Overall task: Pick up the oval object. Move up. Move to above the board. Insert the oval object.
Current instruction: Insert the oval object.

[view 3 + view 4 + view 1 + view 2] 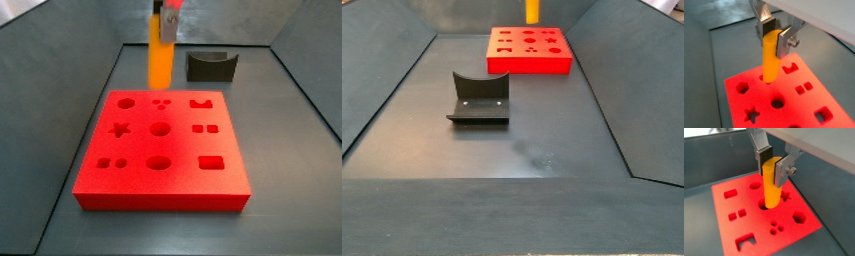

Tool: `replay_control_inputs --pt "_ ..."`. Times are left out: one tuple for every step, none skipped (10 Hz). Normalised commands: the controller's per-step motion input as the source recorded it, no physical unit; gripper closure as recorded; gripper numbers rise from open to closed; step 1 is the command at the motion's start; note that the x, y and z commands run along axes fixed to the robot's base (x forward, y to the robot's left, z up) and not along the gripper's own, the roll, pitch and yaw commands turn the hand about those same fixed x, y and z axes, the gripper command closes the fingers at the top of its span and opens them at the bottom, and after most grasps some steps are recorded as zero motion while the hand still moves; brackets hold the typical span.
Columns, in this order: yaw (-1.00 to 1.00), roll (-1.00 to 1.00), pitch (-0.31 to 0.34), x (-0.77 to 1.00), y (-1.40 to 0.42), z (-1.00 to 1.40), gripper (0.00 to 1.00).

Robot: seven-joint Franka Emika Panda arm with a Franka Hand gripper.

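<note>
In both wrist views the gripper [774,31] [776,159] reaches down from the top centre of the frame, its flat silver fingers [765,17] with dark pads clamped on the upper end of the oval object [770,56] [771,183]. This is a slim, smooth orange-yellow peg with rounded sides, hanging upright. Its lower end is clear above the top face of the board [807,106] [761,230], not in a recess.

The board is a thick, flat, bright red slab with a matte surface, cut with a grid of recesses: a star, circles, squares and a notched shape.

In a side view the peg [160,55] stands at upper centre, over the board's [174,190] far edge, the gripper [170,8] cut off by the frame's top. Behind, at upper right, stands the fixture [211,66], dark and L-shaped. In a side view the fixture [480,98] sits mid-frame on the dark grey floor [502,150], with the board [529,62] and peg [532,10] at the top centre.
</note>
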Motion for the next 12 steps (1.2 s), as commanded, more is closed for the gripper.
replay_control_inputs --pt "-0.96 0.00 0.000 0.00 -0.18 -0.22 1.00" --pt "-0.96 0.00 0.000 0.00 -0.18 -0.23 1.00" --pt "-0.93 0.00 -0.006 0.02 -0.22 -0.26 1.00" --pt "-0.89 0.00 0.000 0.02 -0.31 -0.28 1.00" --pt "-0.78 0.00 -0.010 0.00 -0.47 -0.30 1.00" --pt "-0.46 0.02 0.000 0.11 -0.74 -0.33 1.00" --pt "-0.09 0.12 0.014 0.20 -0.94 -0.28 1.00" --pt "0.00 0.15 0.013 0.19 -0.99 -0.21 1.00" --pt "0.00 0.13 0.011 0.23 -0.91 -0.15 1.00" --pt "0.00 0.07 0.000 0.11 -0.68 -0.06 1.00" --pt "0.00 0.08 0.000 0.00 -0.52 0.00 1.00" --pt "0.03 0.00 -0.014 0.00 -0.07 0.00 1.00"
